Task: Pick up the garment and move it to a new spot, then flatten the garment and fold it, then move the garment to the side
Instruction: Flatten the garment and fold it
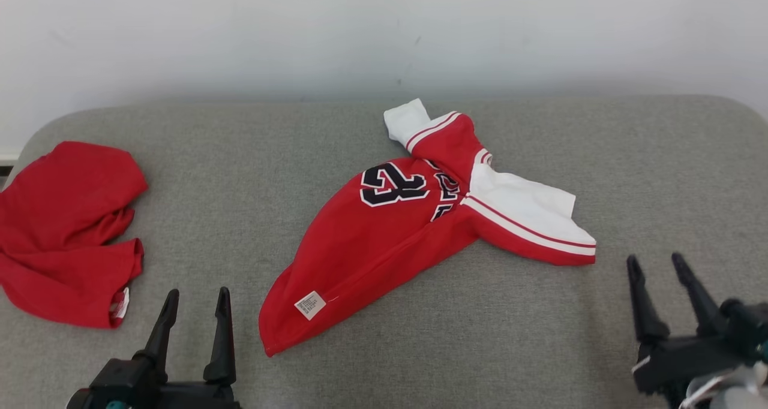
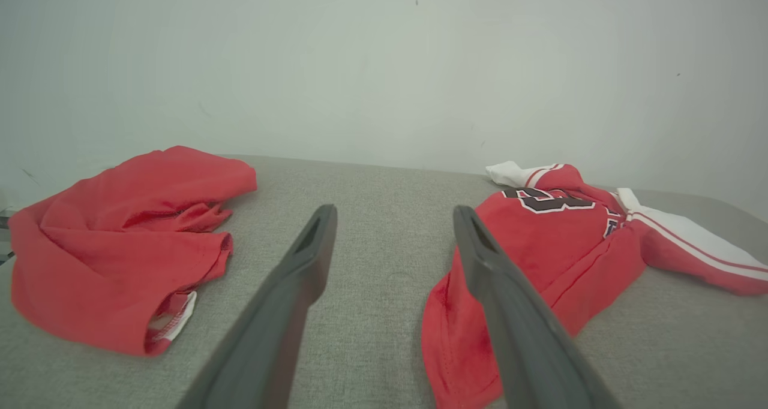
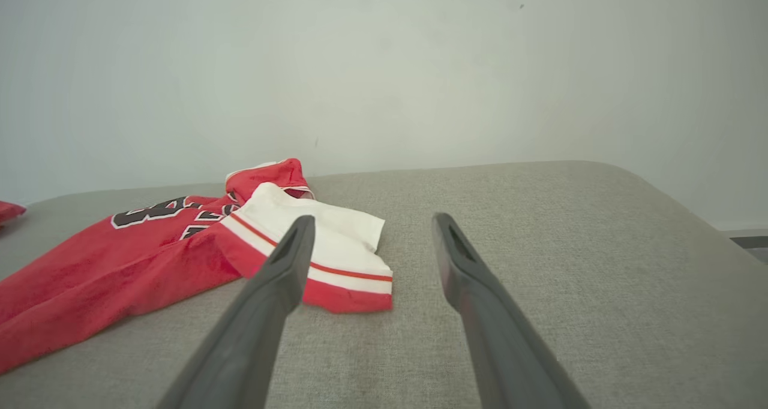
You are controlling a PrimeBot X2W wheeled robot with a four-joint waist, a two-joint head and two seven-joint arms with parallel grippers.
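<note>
— Lying where, the red jersey with white sleeves and a black number (image 1: 384, 241)?

— In the middle of the grey fabric-covered desk (image 1: 510, 337), slantwise and rumpled. Its hem, with a small white label (image 1: 310, 304), is at the near left. One white-cuffed sleeve points to the far side and the other to the right.

— What else is around it?

— A crumpled plain red cloth (image 1: 66, 229) lies at the desk's left edge, well apart from the jersey, with a bare strip of grey between them. A white wall (image 1: 384, 31) rises behind the far edge.

— And the jaws?

— Both pairs stand wide apart and hold nothing. The left jaws are at the near left, over bare desk between the red cloth and the jersey's hem, and they touch neither. The right jaws are at the near right, just right of the striped sleeve cuff and clear of it.

— Is there room to move?

— Yes. The desk is bare to the right of the jersey as far as its rounded far-right corner, and also along the near side between the two pairs of jaws. The far sleeve lies close to the far edge.
</note>
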